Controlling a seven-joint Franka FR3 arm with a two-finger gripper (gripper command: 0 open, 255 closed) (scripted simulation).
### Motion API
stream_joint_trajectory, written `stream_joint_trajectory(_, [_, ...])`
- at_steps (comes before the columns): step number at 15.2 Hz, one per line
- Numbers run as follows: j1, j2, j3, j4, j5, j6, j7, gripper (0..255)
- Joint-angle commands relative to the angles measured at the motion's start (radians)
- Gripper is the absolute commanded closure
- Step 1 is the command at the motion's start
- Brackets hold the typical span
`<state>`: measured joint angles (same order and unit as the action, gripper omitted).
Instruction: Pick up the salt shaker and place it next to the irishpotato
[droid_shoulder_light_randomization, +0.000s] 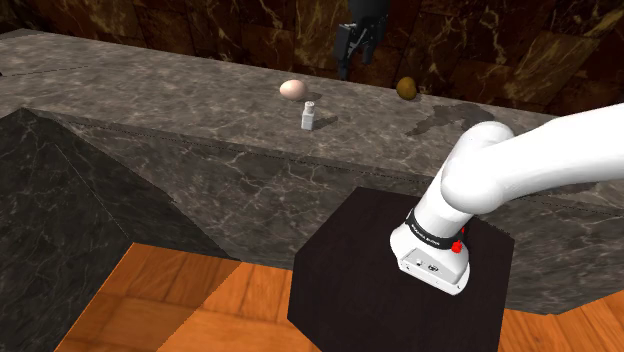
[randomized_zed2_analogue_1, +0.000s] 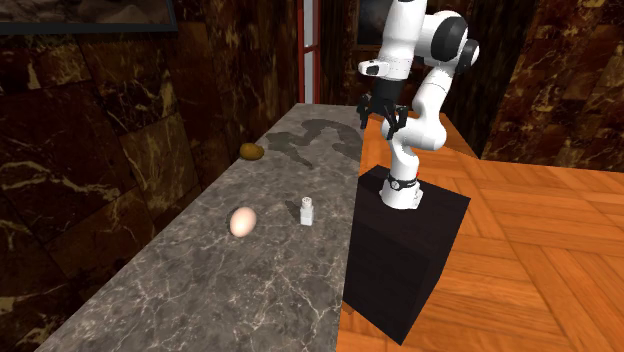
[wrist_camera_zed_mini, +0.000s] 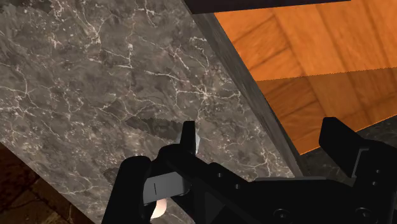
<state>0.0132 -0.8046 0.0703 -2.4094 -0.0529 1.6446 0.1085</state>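
Note:
The salt shaker (droid_shoulder_light_randomization: 309, 115) is small and white with a grey cap. It stands upright on the grey marble counter (droid_shoulder_light_randomization: 180, 130), close to its front edge. The brown potato (droid_shoulder_light_randomization: 405, 88) lies further to the shoulder view's right, near the back wall. In the second exterior view the shaker (randomized_zed2_analogue_1: 307, 210) is well apart from the potato (randomized_zed2_analogue_1: 251, 151). My gripper (droid_shoulder_light_randomization: 355, 55) hangs open and high above the counter with nothing between its fingers, as the second exterior view also shows (randomized_zed2_analogue_1: 383, 118). In the wrist view a sliver of the shaker (wrist_camera_zed_mini: 196, 144) peeks from behind the gripper (wrist_camera_zed_mini: 262, 137).
A pale pink egg (droid_shoulder_light_randomization: 293, 89) lies just behind the shaker, between it and the dark marble wall. The black stand (droid_shoulder_light_randomization: 400, 290) sits against the counter's front on an orange wood floor (randomized_zed2_analogue_1: 520, 260). The counter runs on past the egg (randomized_zed2_analogue_1: 242, 221).

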Motion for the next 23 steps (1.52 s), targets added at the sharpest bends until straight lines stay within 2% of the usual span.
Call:
stream_joint_trajectory(1, [0.000,0.000,0.000,0.000,0.000,0.000,0.000,0])
stream_joint_trajectory(7, [-0.023,0.162,-0.083,-0.020,-0.024,0.179,-0.083,0])
stream_joint_trajectory(12, [-0.035,0.327,-0.147,0.004,-0.026,0.316,-0.155,0])
stream_joint_trajectory(21, [-0.045,0.669,-0.241,0.136,0.039,0.508,-0.310,0])
stream_joint_trajectory(23, [-0.046,0.698,-0.245,0.140,0.047,0.530,-0.322,0])
